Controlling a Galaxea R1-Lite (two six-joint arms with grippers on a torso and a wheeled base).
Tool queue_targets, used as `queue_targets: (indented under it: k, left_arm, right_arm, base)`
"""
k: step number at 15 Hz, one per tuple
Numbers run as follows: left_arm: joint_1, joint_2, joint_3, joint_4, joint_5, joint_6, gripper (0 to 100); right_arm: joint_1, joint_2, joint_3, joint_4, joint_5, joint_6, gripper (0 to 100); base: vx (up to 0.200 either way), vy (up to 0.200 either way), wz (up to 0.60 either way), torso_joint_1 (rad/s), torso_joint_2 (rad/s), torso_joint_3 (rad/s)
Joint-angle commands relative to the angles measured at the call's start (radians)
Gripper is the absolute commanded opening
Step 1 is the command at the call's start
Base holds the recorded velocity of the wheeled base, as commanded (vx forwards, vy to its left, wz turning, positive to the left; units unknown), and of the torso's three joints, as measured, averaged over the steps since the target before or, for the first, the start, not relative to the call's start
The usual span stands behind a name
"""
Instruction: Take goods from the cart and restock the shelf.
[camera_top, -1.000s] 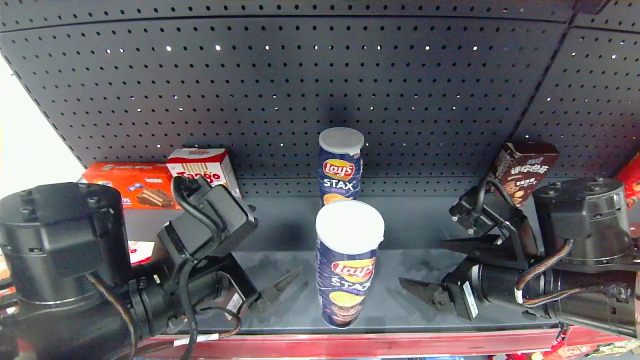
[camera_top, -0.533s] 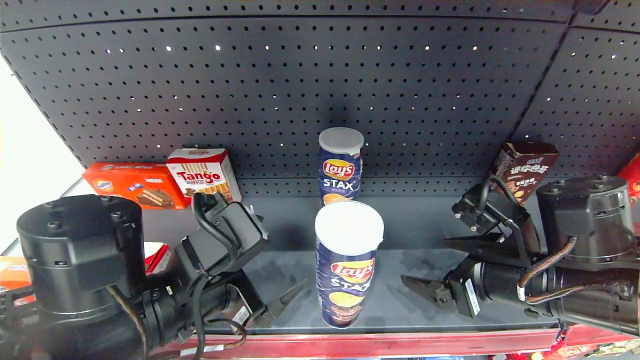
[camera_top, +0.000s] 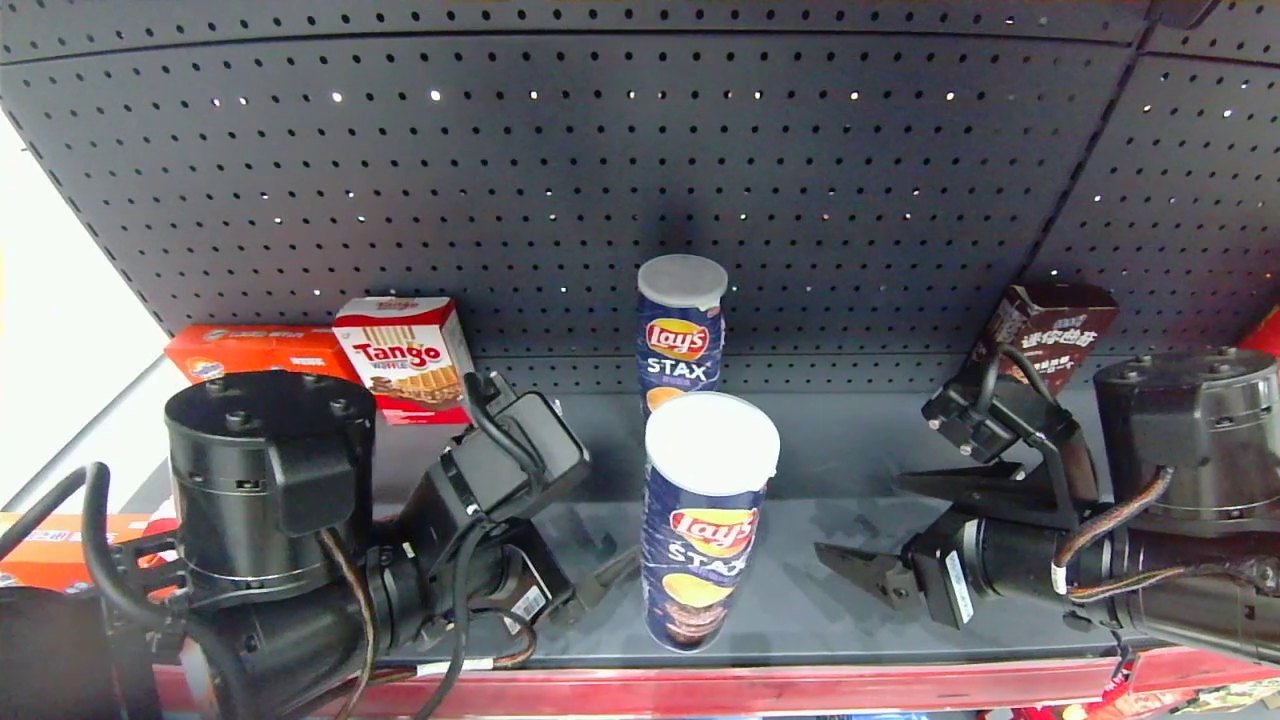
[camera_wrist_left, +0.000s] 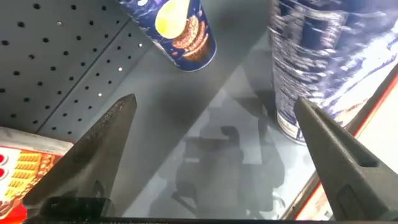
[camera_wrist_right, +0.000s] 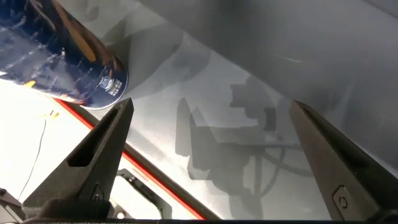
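Left wrist view: the left gripper (camera_wrist_left: 214, 102) is spread wide and empty, low over the shelf (camera_wrist_left: 205, 162), with the front chip can (camera_wrist_left: 323, 62) just beside one finger and the rear chip can (camera_wrist_left: 180, 31) beyond. Right wrist view: the right gripper (camera_wrist_right: 211, 104) is released too, holding nothing. Head view: both cans stand upright mid-shelf, the front one between the grippers. A wafer box (camera_top: 405, 355) and an orange box (camera_top: 255, 350) sit behind the left arm, a brown carton (camera_top: 1050, 335) behind the right.
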Motion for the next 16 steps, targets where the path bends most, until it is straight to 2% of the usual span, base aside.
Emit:
queue_targets:
  k: [1,7,10,11,13,14,15,16]
  left_arm:
    - [0.000,0.014,0.001,0.000,0.000,0.001,100]
    - [0.011,0.007,0.025,0.000,0.001,0.001,100]
    - [0.023,-0.059,0.028,-0.002,0.008,-0.016,100]
    - [0.069,-0.104,0.024,-0.002,0.008,-0.039,100]
    - [0.198,-0.202,0.008,-0.002,0.003,-0.062,100]
    - [0.244,-0.233,0.004,-0.004,0.001,-0.070,100]
    - [0.330,-0.288,-0.001,-0.022,0.005,-0.081,100]
    - [0.389,-0.323,0.001,-0.028,0.003,-0.085,100]
  right_arm:
    - [-0.001,-0.007,0.007,-0.001,0.001,0.000,100]
    - [0.019,-0.007,0.007,-0.001,0.001,-0.002,100]
    - [0.007,-0.042,0.007,-0.016,0.001,-0.002,100]
    - [-0.030,-0.090,0.000,-0.033,0.002,0.000,100]
    - [-0.153,-0.245,0.008,-0.042,0.022,0.001,100]
    - [-0.197,-0.303,0.020,-0.042,0.025,0.003,100]
    - [-0.291,-0.438,0.066,-0.037,0.027,0.018,100]
    - [-0.348,-0.521,0.103,-0.031,0.025,0.043,100]
  base:
    - [0.000,0.000,0.00,0.000,0.00,0.000]
    - [0.000,0.000,0.00,0.000,0.00,0.000]
    - [0.000,0.000,0.00,0.000,0.00,0.000]
    - [0.000,0.000,0.00,0.000,0.00,0.000]
    - [0.000,0.000,0.00,0.000,0.00,0.000]
    - [0.000,0.000,0.00,0.000,0.00,0.000]
    - [0.000,0.000,0.00,0.000,0.00,0.000]
    - [0.000,0.000,0.00,0.000,0.00,0.000]
